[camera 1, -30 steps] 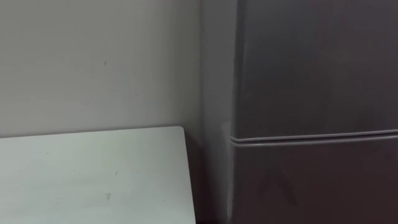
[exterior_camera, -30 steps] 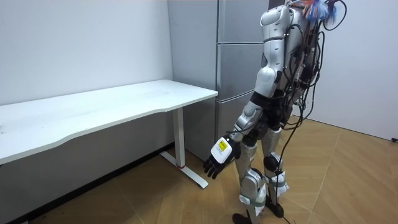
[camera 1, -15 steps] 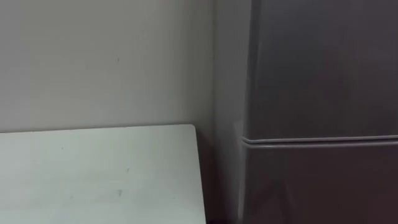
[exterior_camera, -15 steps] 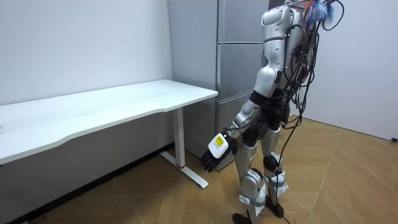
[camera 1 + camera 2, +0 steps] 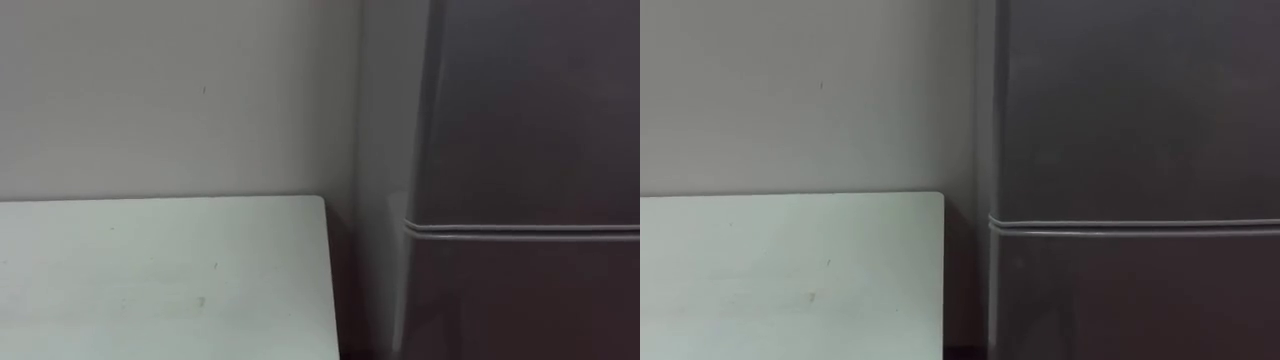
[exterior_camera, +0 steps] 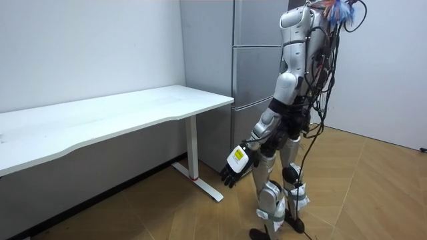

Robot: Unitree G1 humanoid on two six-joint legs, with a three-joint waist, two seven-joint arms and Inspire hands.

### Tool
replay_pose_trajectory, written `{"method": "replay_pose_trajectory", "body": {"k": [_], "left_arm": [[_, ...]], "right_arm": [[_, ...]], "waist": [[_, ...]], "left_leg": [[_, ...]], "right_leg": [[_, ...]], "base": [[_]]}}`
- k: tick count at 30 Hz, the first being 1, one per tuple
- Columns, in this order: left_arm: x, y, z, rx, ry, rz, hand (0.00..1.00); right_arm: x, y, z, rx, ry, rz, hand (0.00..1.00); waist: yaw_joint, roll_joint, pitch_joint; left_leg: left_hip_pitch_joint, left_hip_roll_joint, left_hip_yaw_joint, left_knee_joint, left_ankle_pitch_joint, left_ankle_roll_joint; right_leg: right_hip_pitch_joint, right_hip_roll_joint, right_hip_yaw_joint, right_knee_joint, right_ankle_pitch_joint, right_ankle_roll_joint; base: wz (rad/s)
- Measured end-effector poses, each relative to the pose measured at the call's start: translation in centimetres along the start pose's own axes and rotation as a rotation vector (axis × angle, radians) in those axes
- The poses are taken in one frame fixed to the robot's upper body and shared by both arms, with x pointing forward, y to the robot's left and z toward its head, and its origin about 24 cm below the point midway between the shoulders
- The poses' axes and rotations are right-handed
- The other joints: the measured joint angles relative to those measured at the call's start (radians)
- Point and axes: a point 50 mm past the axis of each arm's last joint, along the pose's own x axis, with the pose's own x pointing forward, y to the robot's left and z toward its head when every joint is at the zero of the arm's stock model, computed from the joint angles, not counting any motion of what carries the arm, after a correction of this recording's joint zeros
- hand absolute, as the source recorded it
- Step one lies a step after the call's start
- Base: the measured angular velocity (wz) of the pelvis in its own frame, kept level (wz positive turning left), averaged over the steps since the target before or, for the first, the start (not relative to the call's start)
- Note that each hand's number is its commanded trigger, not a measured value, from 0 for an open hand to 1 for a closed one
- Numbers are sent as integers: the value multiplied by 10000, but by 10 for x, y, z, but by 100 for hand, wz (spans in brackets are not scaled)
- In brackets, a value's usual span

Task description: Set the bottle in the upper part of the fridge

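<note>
The grey fridge (image 5: 530, 110) is shut, and a seam runs between its upper door and lower door (image 5: 520, 300). In the room view I stand upright close in front of the fridge (image 6: 250, 67), facing it, with the table's end at my left. My left hand (image 6: 235, 167) hangs low beside my leg, fingers relaxed and holding nothing.
A white table (image 5: 150, 280) stands against the pale wall, its right end close to the fridge's side, with a narrow dark gap between them. Its white leg (image 6: 197, 160) rests on the wood floor (image 6: 373, 200) near my left hand.
The eye view has shifted so that the table and the fridge sit further right: the camera's own move. My left hand swung slightly beside my leg.
</note>
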Motion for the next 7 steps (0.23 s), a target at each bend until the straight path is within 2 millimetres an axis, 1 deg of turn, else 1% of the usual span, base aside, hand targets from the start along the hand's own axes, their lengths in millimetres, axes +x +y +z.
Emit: {"method": "replay_pose_trajectory", "body": {"k": [7], "left_arm": [[0, 0, 1, -26, -19, -3, 0]], "right_arm": [[0, 4, 1, 125, -28, 691, 0]], "waist": [[-4, -10, -8]], "left_leg": [[-28, 1, -22, 12, 0, -1]], "right_leg": [[21, 9, -10, -1, 10, -2]], "base": [[0]]}}
